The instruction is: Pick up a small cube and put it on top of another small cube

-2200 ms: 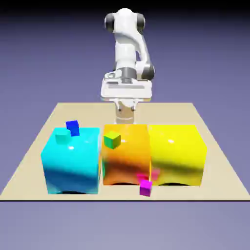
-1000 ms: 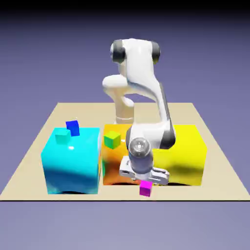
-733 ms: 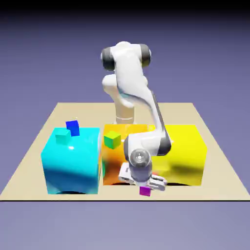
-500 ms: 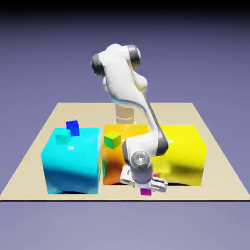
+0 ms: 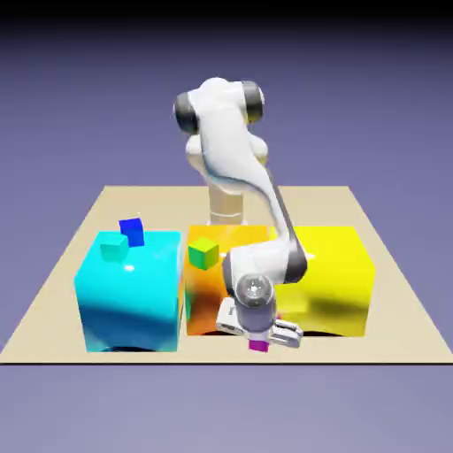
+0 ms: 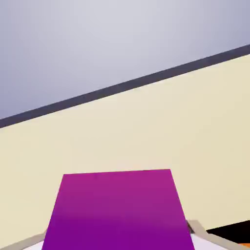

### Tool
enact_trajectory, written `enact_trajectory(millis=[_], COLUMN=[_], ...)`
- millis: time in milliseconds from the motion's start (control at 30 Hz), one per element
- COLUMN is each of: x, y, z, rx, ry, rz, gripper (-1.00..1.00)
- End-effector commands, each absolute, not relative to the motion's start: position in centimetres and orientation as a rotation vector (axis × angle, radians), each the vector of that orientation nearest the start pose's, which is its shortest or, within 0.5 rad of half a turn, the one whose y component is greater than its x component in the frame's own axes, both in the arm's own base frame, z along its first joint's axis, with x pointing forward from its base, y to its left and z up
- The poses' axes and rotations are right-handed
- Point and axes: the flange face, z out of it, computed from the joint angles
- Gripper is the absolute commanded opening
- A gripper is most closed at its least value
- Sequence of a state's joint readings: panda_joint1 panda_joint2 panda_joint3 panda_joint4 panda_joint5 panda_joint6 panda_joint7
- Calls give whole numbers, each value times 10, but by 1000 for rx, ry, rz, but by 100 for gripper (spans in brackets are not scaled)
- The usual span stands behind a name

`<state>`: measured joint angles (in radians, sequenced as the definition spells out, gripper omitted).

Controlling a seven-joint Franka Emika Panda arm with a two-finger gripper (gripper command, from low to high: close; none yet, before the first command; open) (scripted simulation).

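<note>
Gripper (image 5: 259, 340) clamps magenta cube (image 6: 117, 210) (hand view fills).

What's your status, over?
Gripper shut on the magenta cube, low at the table's near edge. Green cube waits on the orange block. Nothing in the way.

Both rendered views are bright and evenly lit from above, sharp throughout with no blur or bending at the edges, though the backdrop (image 5: 71, 106) in the exterior view fades to near black along the top edge. Small white glints sit on the top faces of the cyan block (image 5: 128, 296) and the yellow block (image 5: 332, 265), and the orange block (image 5: 208, 292) between them darkens beside the arm (image 5: 234, 168). In the hand view the magenta cube (image 6: 117, 210) shades from bright at its top to deeper at the bottom.
</note>
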<state>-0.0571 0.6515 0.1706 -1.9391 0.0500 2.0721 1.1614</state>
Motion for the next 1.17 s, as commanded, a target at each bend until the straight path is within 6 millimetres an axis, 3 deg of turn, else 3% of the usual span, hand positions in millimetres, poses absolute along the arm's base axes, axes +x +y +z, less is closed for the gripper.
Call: enact_trajectory(millis=[0, 333, 567, 800, 833, 1000, 1033, 1067, 1133], x=[551, 569, 562, 513, 513, 492, 491, 491, 496], y=[68, 73, 2, -71, -71, -66, -65, -65, -67], z=[123, 176, 313, 442, 442, 381, 378, 378, 389], rx=[-2757, -2716, -2726, -2754, -2754, -2754, -2754, -2754, -2754], ry=[1673, 1632, 1562, 1585, 1585, 1585, 1585, 1585, 1585], rz=[817, 751, 769, 750, 750, 750, 750, 750, 750], gripper=[-100, -100, -100, -100, -100, -100, -100, 100, 100])
